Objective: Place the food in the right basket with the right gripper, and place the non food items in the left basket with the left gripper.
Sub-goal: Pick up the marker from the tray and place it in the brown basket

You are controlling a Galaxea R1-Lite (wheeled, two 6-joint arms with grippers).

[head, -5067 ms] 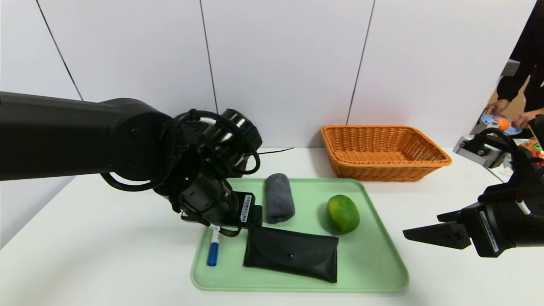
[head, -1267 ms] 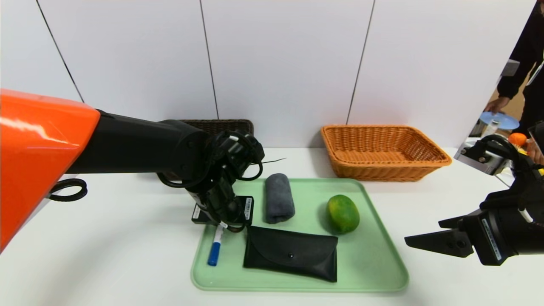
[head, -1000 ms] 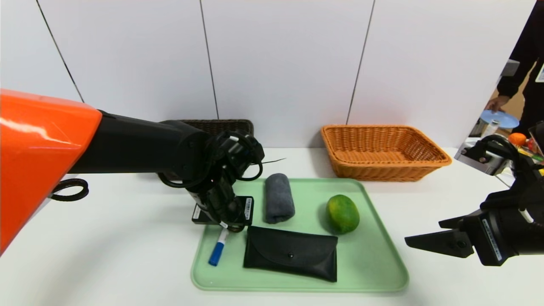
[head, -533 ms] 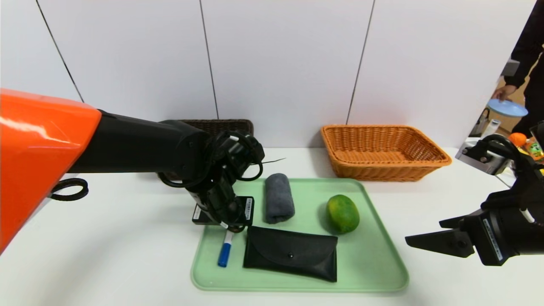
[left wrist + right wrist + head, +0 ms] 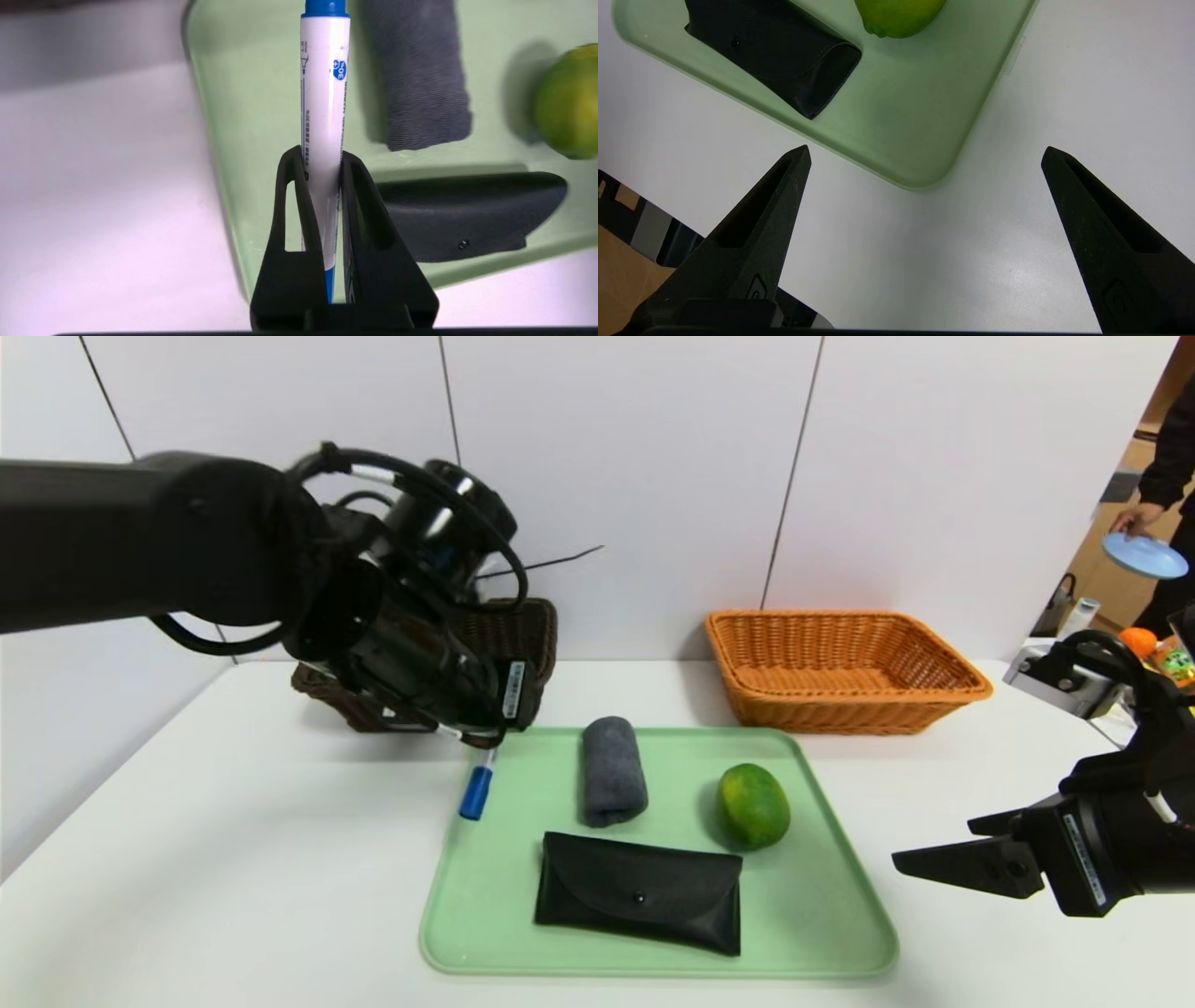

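My left gripper is shut on the white marker, which hangs blue cap down above the green tray's back left corner, just in front of the dark brown left basket. In the left wrist view the marker sits clamped between the two black fingers. The rolled grey towel, black pouch and green citrus lie on the tray. My right gripper is open and empty, low over the table to the right of the tray. The orange-tan right basket stands behind.
Both baskets stand against the white back wall. At the far right a side table holds clutter, and a person there holds a blue plate. Bare white tabletop lies to the left of the tray.
The left gripper closed on the marker, swivelling it on the tray, then lifted it up and back toward the dark basket. The right arm has stayed where it was.
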